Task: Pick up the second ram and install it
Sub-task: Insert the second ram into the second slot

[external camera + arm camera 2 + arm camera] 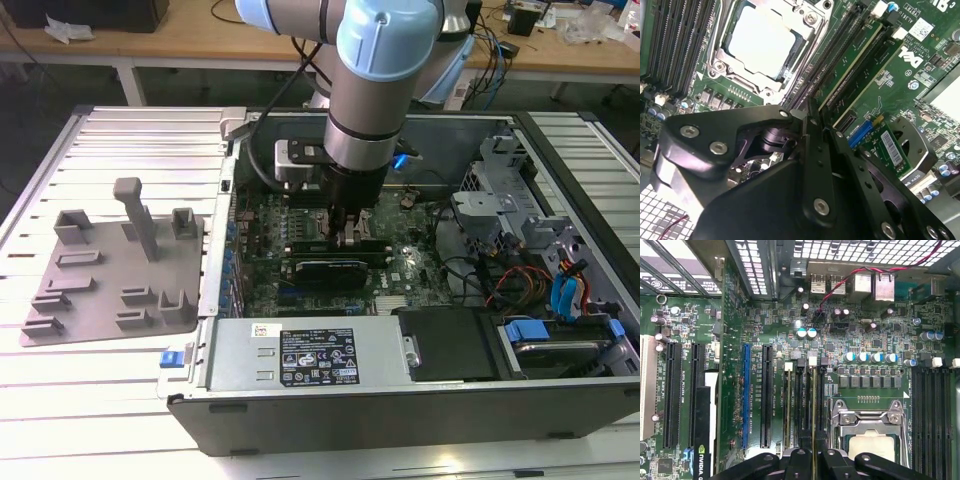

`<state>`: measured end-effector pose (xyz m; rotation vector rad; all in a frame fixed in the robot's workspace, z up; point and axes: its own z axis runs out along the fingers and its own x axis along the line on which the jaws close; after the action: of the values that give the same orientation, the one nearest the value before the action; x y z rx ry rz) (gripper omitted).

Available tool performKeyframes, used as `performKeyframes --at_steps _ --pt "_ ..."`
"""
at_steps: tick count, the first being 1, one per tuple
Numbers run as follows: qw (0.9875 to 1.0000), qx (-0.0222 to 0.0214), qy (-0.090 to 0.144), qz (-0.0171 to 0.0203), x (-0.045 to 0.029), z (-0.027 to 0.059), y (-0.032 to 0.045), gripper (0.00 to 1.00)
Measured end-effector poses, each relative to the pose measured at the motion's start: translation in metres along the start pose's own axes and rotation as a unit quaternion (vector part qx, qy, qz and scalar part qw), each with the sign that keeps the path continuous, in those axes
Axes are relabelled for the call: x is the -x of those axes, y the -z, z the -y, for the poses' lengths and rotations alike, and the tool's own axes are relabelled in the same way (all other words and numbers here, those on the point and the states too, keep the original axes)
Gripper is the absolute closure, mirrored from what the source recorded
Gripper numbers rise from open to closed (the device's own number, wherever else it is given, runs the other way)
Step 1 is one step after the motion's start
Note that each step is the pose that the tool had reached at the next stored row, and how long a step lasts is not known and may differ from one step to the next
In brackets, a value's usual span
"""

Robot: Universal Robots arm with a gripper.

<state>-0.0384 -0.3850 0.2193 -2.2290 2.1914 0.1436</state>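
Observation:
The second ram is a thin stick seen edge-on, standing in a memory slot beside the processor socket. Its near end runs between the black fingers of my gripper, which is shut on it. In the second wrist view the same stick runs away from the gripper as a pale green edge. Another stick stands two slots further from the socket. In the exterior view the gripper is low over the motherboard inside the open computer case.
A graphics card lies just in front of the gripper. The power supply spans the case front. Drive bays and cables fill the exterior view's right. A grey plastic plate with raised blocks lies on the table at the exterior view's left.

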Motion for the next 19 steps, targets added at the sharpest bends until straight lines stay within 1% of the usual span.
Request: performKeyframes --at_steps 2,5,6,7,8,9,10,11,12,14,15,19 --pt "1.0 0.0 0.0 0.0 -0.0002 0.0011 -0.0019 0.89" --pt "1.0 -0.0001 0.0 0.0001 -0.0001 0.0014 -0.0022 0.87" --pt "1.0 -0.0001 0.0 -0.0004 -0.0001 0.0014 -0.0023 0.87" --pt "1.0 -0.0001 0.0 -0.0012 -0.0001 0.0013 -0.002 0.81" --pt "1.0 -0.0001 0.0 -0.0019 0.0001 0.0011 0.0008 0.81" --pt "1.0 -0.0001 0.0 -0.0024 0.0005 0.0009 0.0053 0.81" --pt "1.0 0.0 0.0 -0.0041 0.0017 0.0003 0.0142 0.81" --pt "1.0 0.0 0.0 -0.0053 0.0026 0.0001 0.0187 0.81" --pt "1.0 0.0 0.0 -0.0093 0.0055 -0.0003 0.0277 0.81" --pt "0.9999 0.0 -0.001 -0.0141 0.0083 -0.0009 0.0373 0.82" --pt "0.9998 -0.0001 -0.001 -0.0176 0.0095 -0.0012 0.0437 0.92" --pt "0.9998 -0.0001 -0.001 -0.0175 0.0095 -0.0013 0.0439 0.92"
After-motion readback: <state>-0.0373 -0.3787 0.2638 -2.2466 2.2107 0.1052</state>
